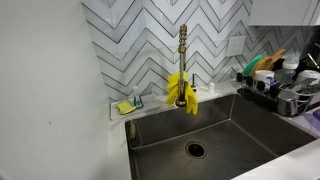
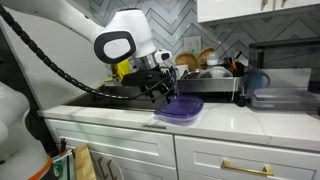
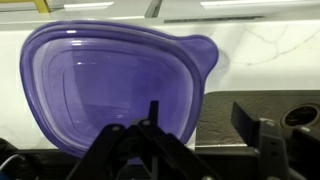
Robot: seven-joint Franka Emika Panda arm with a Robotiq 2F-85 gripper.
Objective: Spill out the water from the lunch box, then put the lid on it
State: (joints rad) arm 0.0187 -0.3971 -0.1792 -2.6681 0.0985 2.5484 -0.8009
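A purple see-through lid (image 3: 110,80) lies flat on the white counter; it also shows in an exterior view (image 2: 180,108). My gripper (image 3: 200,120) is open just above it, its two fingers straddling the lid's edge by the tab. In an exterior view the gripper (image 2: 160,92) hangs over the lid's far-left side. The clear lunch box (image 2: 283,92) stands on the counter further right, apart from the gripper. I cannot tell whether it holds water.
A dish rack (image 2: 210,85) full of dishes stands behind the lid; the dark sink (image 3: 265,100) lies next to the lid. The sink (image 1: 240,125) has a faucet draped with yellow rubber gloves. A sponge (image 1: 124,107) sits on the ledge.
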